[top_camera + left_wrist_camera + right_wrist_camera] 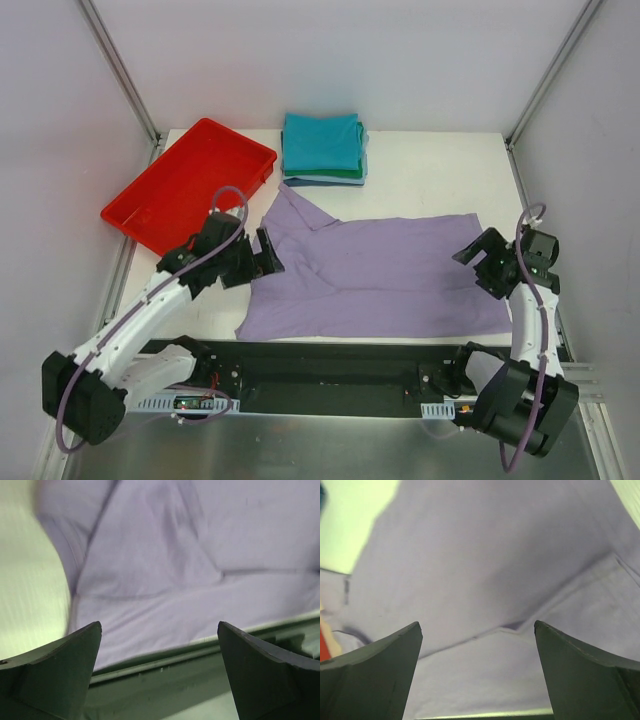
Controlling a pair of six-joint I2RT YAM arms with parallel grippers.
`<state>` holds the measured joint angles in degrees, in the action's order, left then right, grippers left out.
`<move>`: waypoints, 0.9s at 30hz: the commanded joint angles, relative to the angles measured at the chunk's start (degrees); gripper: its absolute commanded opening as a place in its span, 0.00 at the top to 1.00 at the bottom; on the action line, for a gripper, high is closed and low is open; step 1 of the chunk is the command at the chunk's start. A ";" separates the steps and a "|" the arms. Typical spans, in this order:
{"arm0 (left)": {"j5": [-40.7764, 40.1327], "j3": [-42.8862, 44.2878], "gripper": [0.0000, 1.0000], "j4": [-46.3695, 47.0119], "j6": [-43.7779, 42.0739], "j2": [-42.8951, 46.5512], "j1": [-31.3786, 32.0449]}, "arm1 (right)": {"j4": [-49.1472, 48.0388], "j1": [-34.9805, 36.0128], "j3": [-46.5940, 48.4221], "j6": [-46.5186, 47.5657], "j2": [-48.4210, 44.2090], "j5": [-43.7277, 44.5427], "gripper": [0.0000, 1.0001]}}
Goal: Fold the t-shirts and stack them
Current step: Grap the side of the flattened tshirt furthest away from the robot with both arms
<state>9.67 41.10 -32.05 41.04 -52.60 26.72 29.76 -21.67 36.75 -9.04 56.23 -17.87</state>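
A lavender-purple t-shirt (380, 275) lies spread and partly folded across the middle of the table, a sleeve flap pointing to the back left. It fills the left wrist view (170, 565) and the right wrist view (485, 580). A stack of folded shirts (323, 148), teal on top with green, light-blue and navy beneath, sits at the back centre. My left gripper (268, 252) is open and empty at the shirt's left edge. My right gripper (478, 264) is open and empty at the shirt's right edge.
A red plastic tray (190, 183) lies at the back left, next to the left arm. The table's white surface (440, 170) shows behind the shirt. A black rail (330, 365) runs along the near edge between the arm bases.
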 commanded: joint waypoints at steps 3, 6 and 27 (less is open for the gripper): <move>-16.61 16.27 0.03 4.79 -1.66 -18.21 0.53 | -13.84 -0.39 -1.59 -3.27 -2.70 -8.76 0.04; -19.42 23.12 0.10 8.93 -2.01 -28.67 0.35 | -14.03 -0.39 -3.09 -2.48 -3.32 -8.59 0.04; -27.52 56.18 0.45 9.11 -1.57 -69.21 -2.20 | -11.21 -0.39 -5.90 -1.42 -12.27 0.99 0.04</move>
<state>-15.79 93.62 -22.94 39.42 -119.81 25.41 18.85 -21.67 31.75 -11.05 47.68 -19.94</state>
